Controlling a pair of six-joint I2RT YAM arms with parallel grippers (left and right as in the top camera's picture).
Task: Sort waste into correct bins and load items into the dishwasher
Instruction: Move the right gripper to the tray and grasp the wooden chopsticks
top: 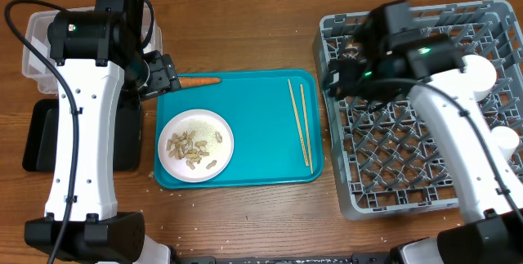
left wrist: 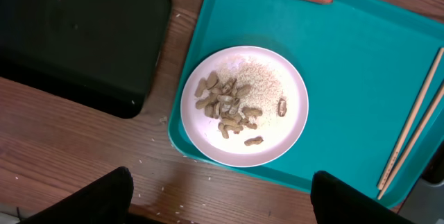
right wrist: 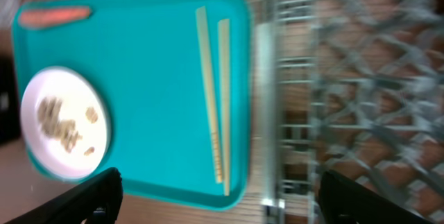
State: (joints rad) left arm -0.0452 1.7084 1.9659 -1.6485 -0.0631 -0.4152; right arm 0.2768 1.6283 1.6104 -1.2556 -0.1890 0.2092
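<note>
the white round plate [top: 195, 144] carrying tan peanut shells [left wrist: 225, 106] and whitish crumbs [left wrist: 263, 78] sits on the big teal tray [top: 261, 133]. my guess is that keeps the scraps contained till they're tipped into the shallow black tray [left wrist: 76, 37] just beside it. the thin wooden chopsticks [top: 299, 121] lie near the grey lattice rack [top: 368, 158], handy for loading. the left tool [left wrist: 222, 175] hangs over the plate's near edge, fingers wide apart, empty. the right tool [right wrist: 220, 179] is spread too, holding nothing, with the arm over the rack's edge and angled at the chopsticks.
</note>
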